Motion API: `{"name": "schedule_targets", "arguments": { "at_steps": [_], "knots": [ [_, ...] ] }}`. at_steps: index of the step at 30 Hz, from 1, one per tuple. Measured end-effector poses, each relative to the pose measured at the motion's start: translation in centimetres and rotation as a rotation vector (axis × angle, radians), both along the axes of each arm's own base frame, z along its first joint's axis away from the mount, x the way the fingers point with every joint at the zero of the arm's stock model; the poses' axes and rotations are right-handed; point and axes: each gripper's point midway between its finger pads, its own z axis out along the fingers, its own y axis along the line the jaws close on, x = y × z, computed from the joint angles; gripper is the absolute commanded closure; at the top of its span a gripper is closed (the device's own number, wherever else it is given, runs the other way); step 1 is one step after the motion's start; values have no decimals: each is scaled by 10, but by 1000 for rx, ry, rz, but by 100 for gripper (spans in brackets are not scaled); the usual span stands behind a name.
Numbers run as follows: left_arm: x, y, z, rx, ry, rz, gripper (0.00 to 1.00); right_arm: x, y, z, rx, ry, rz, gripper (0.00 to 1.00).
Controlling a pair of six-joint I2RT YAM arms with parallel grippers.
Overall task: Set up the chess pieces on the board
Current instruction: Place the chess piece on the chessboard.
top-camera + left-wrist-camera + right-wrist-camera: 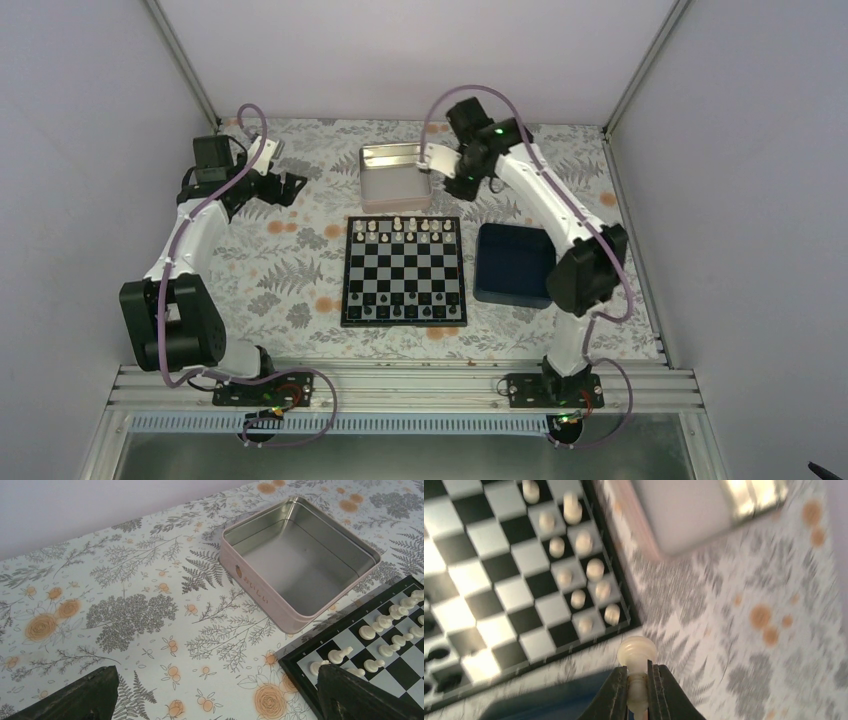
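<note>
- A white chess piece (637,651) (round top showing) is pinched tight by the right gripper (637,676).
- The left gripper (217,677) is spread wide near the pink tin (260,592).

Pale walls (400,60) on 3 sides; fern-and-flower tablecloth (290,270); aluminium rail (400,385) along near edge; light even, probably overhead.

The far square tin (260,587) is mirror-bright metal inside and matt pale pink outside, the flower-printed table cover (125,610) looks matt, the black-and-white chequered board (404,275) glossy, and the small cream chess pieces (595,569) smooth, like plastic.
</note>
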Motion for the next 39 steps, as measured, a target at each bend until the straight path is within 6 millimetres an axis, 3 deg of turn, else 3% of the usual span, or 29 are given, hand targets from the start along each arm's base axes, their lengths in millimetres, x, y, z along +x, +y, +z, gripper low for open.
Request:
{"name": "schedule_targets", "arguments": {
  "at_steps": [3, 6, 9, 12, 17, 25, 39],
  "knots": [
    [-1, 0, 3, 1, -7, 0, 2, 17, 43, 13, 47, -46, 60, 94],
    [-1, 0, 3, 1, -9, 0, 2, 31, 80, 5, 64, -60, 106, 94],
    [-1, 0, 3, 1, -9, 0, 2, 36, 104, -19, 49, -38, 137, 95],
    [-1, 0, 4, 1, -9, 0, 2, 32, 132, -52, 8, -11, 183, 94],
    [-1, 0, 4, 1, -9, 0, 2, 25, 171, -87, -33, -11, 244, 92],
    [-1, 0, 4, 1, -9, 0, 2, 19, 181, -113, -89, -3, 264, 92],
    [-1, 0, 4, 1, -9, -1, 2, 20, 175, -128, -121, 16, 258, 91]
  ]
}}
